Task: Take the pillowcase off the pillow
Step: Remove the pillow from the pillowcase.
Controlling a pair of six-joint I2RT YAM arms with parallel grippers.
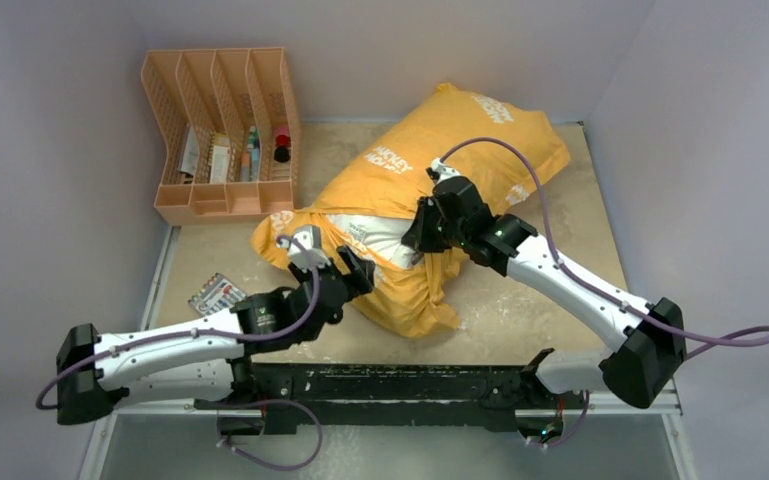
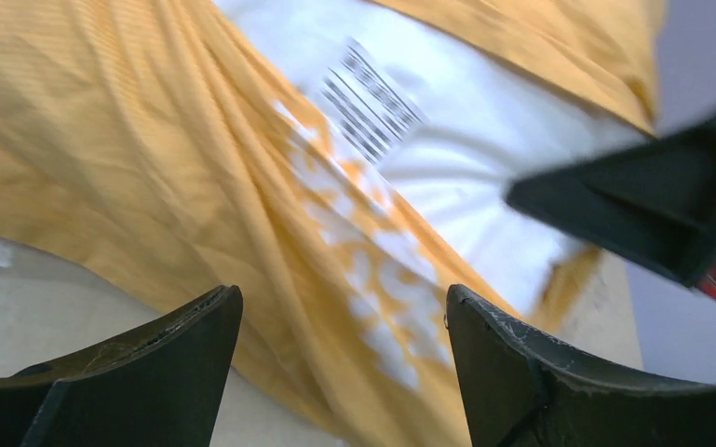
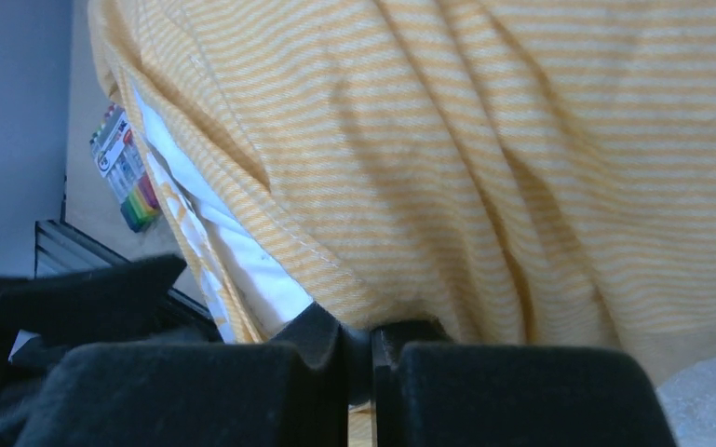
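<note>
The pillowcase (image 1: pixel 430 160) is seen lying across the middle of the table (image 1: pixel 560 300), its long body stretched toward 1 o'clock, white lettering facing up. At its 7 o'clock end the cover is parted, and the white pillow (image 1: pixel 380 235) is exposed in the gap, still mostly wrapped.

The left end effector (image 1: pixel 360 268) is placed at the 7 o'clock side of that opening. In the left wrist view its fingers (image 2: pixel 177 363) are spread wide, with bunched orange cloth (image 2: pixel 149 168) and a printed label on the pillow (image 2: pixel 447 140) seen just beyond them; nothing is gripped.

The right end effector (image 1: pixel 422 232) is set down on the opening from the 3 o'clock side. In the right wrist view its fingers (image 3: pixel 484 382) are pressed together, and the striped hem of the pillowcase (image 3: pixel 521 158) is pinched at the tips, a white strip of pillow (image 3: pixel 251 261) showing beside it at 9 o'clock.

A pink file rack (image 1: pixel 222 135) is stood at 10 o'clock on the table, with small items in its slots. A pack of coloured markers (image 1: pixel 217 295) is found at 8 o'clock, well apart from the pillowcase.
</note>
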